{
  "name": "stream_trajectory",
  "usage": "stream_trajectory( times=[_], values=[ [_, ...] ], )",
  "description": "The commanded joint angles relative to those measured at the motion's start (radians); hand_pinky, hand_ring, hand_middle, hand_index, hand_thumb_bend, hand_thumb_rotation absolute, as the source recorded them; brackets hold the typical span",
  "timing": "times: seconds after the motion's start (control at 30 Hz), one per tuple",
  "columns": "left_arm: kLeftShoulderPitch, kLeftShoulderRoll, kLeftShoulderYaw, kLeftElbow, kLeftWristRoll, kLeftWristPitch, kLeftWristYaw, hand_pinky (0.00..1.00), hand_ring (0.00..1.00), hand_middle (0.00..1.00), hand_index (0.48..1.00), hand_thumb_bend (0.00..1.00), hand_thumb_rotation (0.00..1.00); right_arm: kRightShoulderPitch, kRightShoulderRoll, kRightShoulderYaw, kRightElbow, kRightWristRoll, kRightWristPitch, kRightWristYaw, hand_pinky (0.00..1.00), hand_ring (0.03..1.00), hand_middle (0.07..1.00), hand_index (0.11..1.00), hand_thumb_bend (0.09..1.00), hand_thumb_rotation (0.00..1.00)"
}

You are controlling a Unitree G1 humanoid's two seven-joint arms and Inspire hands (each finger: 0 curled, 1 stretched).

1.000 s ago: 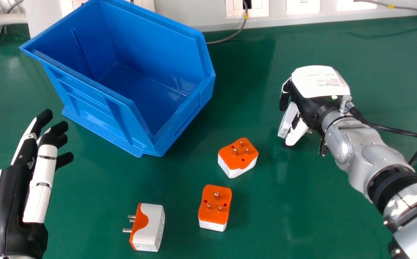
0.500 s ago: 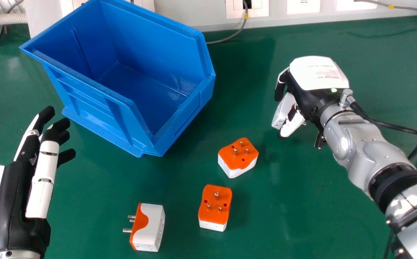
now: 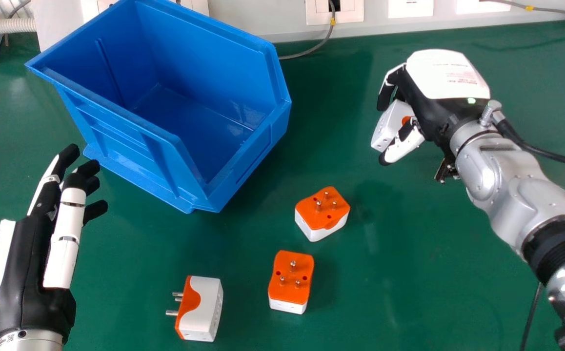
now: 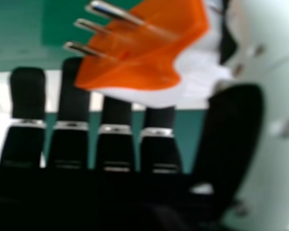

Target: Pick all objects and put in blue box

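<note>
My right hand (image 3: 438,92) is raised over the table right of the blue box (image 3: 243,178), its fingers and thumb closed on a white and orange plug adapter (image 3: 388,127). In the right hand view the adapter (image 4: 139,53) shows its orange face and metal pins between the fingers and thumb of my right hand (image 4: 116,144). Three more adapters lie on the table: one (image 3: 322,213) right of the box's near corner, another (image 3: 291,282) nearer, and a third (image 3: 200,308) on its side. My left hand (image 3: 33,248) is at the left with fingers extended, holding nothing.
The green table (image 3: 438,273) carries everything. Along its back edge runs a white panel with sockets (image 3: 319,12) and a grey cable (image 3: 314,48) that comes down behind the box. A black cable (image 3: 551,155) runs beside my right forearm.
My right hand has risen higher over the table with the adapter in it, its forearm shifting right. My left hand has drifted slightly right. The box and the three loose adapters have stayed put.
</note>
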Motion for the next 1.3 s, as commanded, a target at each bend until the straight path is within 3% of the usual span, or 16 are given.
stream_trajectory(
  times=[0.0,0.43,0.6,0.9,1.27],
  values=[
    [-0.013,0.014,0.002,0.011,0.01,-0.035,-0.005,0.82,0.89,0.89,0.92,0.31,0.89,0.014,-0.03,-0.04,-0.112,0.022,0.019,0.021,0.34,0.408,0.51,0.545,0.492,0.0],
    [-0.061,0.026,0.001,0.089,0.018,-0.085,-0.013,0.83,0.9,0.89,0.923,0.3,0.87,0.229,-0.032,-0.131,-0.596,0.046,0.081,0.145,0.33,0.412,0.519,0.55,0.489,0.0],
    [-0.069,0.026,0.0,0.097,0.023,-0.087,-0.01,0.83,0.9,0.89,0.923,0.3,0.87,0.291,-0.018,-0.144,-0.724,0.05,0.093,0.192,0.33,0.417,0.525,0.552,0.488,0.0],
    [-0.069,0.017,-0.006,0.089,0.034,-0.082,0.001,0.83,0.9,0.89,0.924,0.29,0.87,0.341,0.008,-0.149,-0.841,0.064,0.069,0.246,0.32,0.422,0.53,0.554,0.487,0.0],
    [-0.06,0.004,-0.024,0.056,0.043,-0.05,0.022,0.83,0.9,0.89,0.924,0.28,0.86,0.273,0.085,-0.111,-0.787,0.08,-0.012,0.283,0.32,0.431,0.538,0.538,0.487,0.0]
  ],
)
